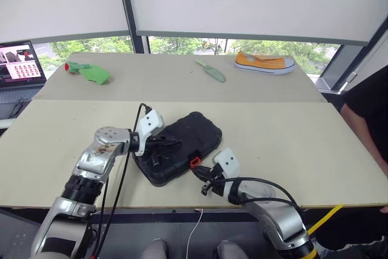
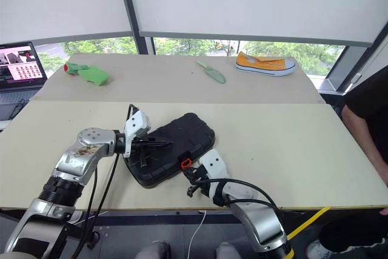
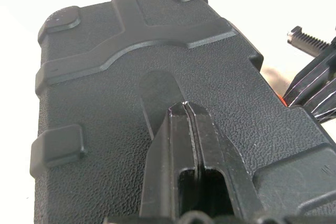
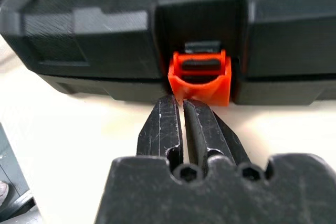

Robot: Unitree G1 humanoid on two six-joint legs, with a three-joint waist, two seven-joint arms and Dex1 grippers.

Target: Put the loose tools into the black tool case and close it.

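Right gripper (image 4: 182,109), fingers pressed together, just near of orange latch (image 4: 200,77) on black tool case (image 1: 182,144); left gripper (image 3: 185,109), likewise closed, resting on lid.

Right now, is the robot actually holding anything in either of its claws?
No. The left gripper is shut, pressing on the black tool case lid; the right gripper is shut at the orange latch.
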